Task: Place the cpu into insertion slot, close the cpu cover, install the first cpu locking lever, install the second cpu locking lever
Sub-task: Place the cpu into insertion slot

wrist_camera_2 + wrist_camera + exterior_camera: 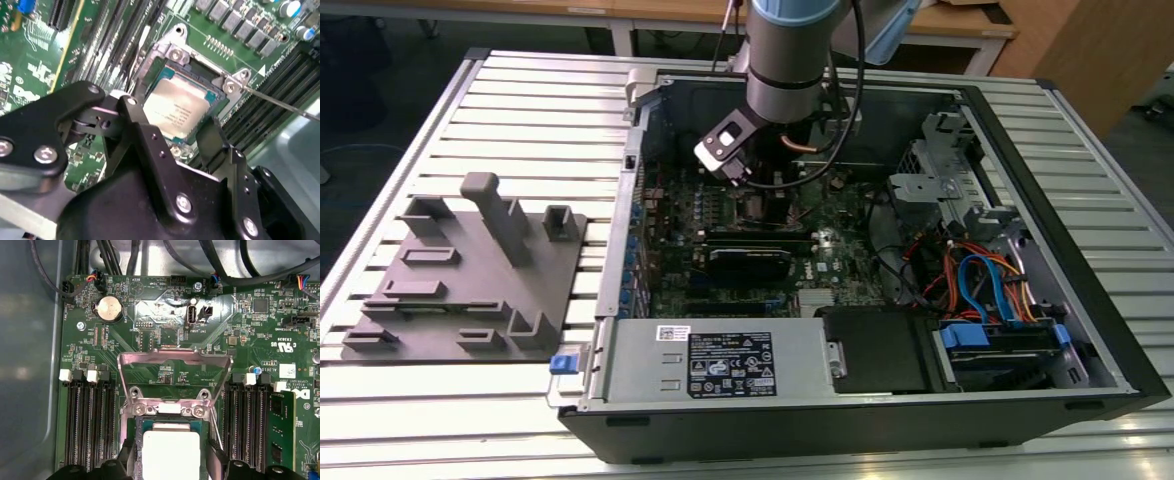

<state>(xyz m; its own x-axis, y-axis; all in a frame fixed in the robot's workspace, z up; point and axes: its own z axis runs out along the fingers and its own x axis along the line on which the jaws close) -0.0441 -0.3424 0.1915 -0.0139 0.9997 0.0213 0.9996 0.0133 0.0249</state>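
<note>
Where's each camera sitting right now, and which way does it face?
Exterior view: off the arm, above the open computer case, looking down into it; the arm shows.
Second wrist view: on the arm, looking past the end effector at the cpu.
First wrist view: on the arm, facing the motherboard and open cpu cover.
Both wrist views share the cpu.

A robotics lab: open computer case [854,425] on a slatted aluminium workbench [520,110].
</note>
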